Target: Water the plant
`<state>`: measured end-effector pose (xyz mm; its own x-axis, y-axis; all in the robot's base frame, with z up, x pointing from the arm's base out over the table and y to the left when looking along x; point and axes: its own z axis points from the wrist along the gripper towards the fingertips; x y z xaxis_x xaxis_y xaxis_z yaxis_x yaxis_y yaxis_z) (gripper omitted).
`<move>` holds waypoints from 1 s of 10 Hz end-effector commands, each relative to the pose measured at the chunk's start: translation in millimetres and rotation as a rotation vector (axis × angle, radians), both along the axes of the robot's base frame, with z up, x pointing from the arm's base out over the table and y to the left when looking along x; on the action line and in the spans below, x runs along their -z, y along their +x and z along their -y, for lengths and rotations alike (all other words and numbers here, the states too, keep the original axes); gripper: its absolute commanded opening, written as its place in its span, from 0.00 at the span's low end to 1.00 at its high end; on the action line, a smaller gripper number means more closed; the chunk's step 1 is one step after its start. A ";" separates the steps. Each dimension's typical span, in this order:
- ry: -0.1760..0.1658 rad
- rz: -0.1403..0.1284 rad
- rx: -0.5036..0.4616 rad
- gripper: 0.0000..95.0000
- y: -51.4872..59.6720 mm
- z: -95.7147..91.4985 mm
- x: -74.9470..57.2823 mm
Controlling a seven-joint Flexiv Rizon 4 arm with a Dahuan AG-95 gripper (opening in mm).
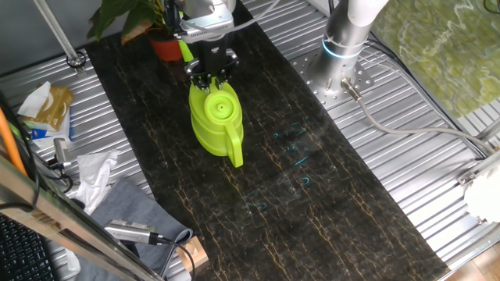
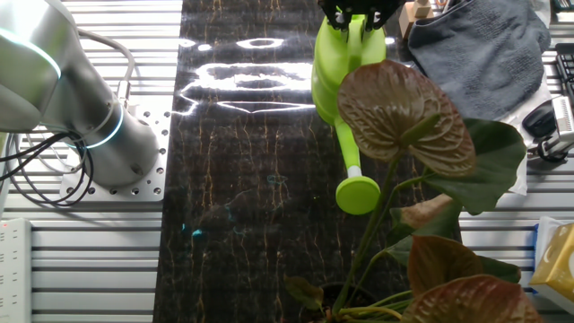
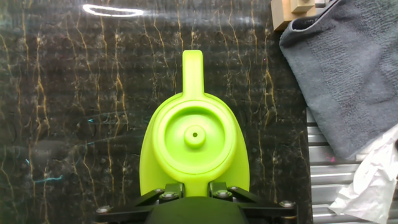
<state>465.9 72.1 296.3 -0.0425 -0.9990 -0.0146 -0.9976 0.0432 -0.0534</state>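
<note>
Holding the can above the desk, the claw has lifted it; tipping toward the plant remains.

We see the plant upright in its red-orange pot, dark pointed leaves spreading, at the dark surface's far end.

Tool lowered (fingers downward)
</note>
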 end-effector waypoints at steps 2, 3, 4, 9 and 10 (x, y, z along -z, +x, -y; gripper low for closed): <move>0.001 0.001 -0.004 0.00 0.1 0.1 -0.6; 0.001 0.000 -0.006 0.00 0.1 0.1 -0.6; 0.000 0.000 -0.005 0.00 0.1 0.1 -0.6; -0.004 0.006 0.001 0.00 0.1 0.1 -0.6; -0.006 0.008 0.004 0.00 0.1 0.1 -0.6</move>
<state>466.2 72.0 296.2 -0.0468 -0.9989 -0.0072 -0.9970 0.0472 -0.0618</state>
